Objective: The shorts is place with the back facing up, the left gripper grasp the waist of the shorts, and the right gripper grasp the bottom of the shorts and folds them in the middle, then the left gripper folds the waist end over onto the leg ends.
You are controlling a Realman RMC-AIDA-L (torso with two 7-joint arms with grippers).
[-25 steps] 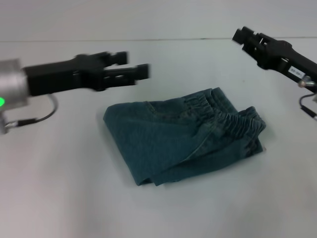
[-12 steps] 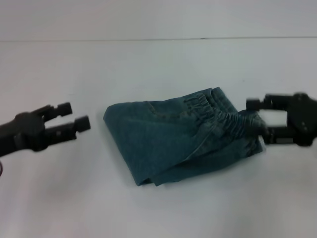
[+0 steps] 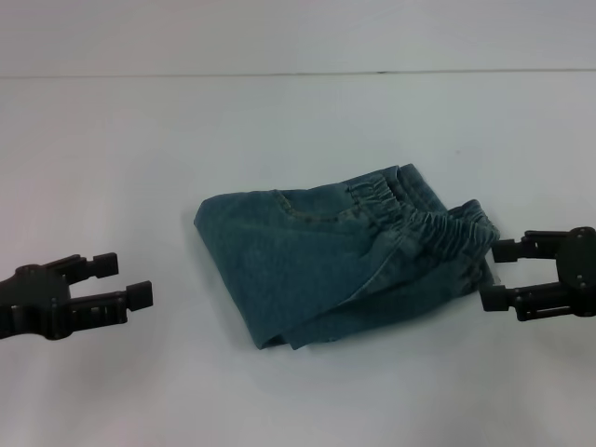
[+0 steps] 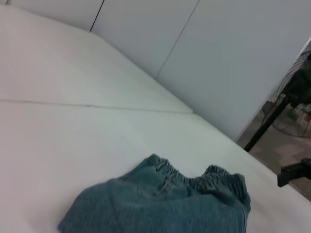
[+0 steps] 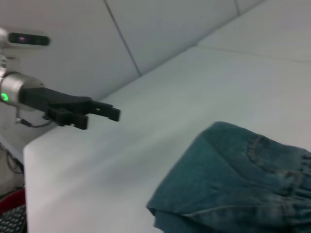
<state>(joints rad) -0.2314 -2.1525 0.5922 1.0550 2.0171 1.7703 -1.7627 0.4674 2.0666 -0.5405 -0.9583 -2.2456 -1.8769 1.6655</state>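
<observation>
The blue denim shorts (image 3: 346,263) lie folded into a compact bundle in the middle of the white table, the elastic waist (image 3: 424,223) bunched on top at its right end. They also show in the left wrist view as shorts (image 4: 160,204) and in the right wrist view as shorts (image 5: 238,189). My left gripper (image 3: 128,279) hovers open near the table's front left, well clear of the cloth. My right gripper (image 3: 498,275) is open just right of the waist end, holding nothing.
The white table (image 3: 298,121) spreads wide around the bundle, with its back edge against a pale wall. A fan on a stand (image 4: 286,97) is off the table's far side in the left wrist view.
Both arms dropped from the back of the table toward the front. The left gripper pulled back left and low; the right gripper came down beside the waist end. The shorts stayed still.
</observation>
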